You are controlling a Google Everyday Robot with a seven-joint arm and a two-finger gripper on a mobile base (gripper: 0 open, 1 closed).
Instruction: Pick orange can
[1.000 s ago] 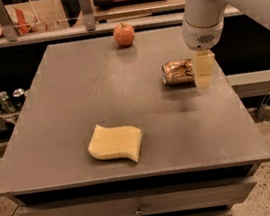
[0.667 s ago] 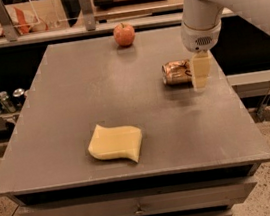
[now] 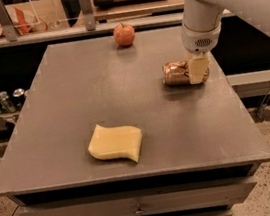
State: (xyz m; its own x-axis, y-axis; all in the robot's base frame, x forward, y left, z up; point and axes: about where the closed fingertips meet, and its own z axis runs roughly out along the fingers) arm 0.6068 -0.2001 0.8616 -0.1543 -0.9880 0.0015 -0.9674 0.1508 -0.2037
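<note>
Shiny orange-gold metal drink can (image 3: pixel 176 73) lies on its side near the right edge of the grey surface (image 3: pixel 87 92). Gripper (image 3: pixel 198 71) sits low over the can's right end. Jaws grasping or released: cannot tell. Round red apple (image 3: pixel 124 34) at far edge, wavy yellow sponge (image 3: pixel 116 143) near front.

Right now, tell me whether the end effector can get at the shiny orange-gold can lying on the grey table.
Probably yes. The end effector is down at one end of the shiny orange-gold can, with nothing between them; the red apple and yellow sponge lie well away.
</note>
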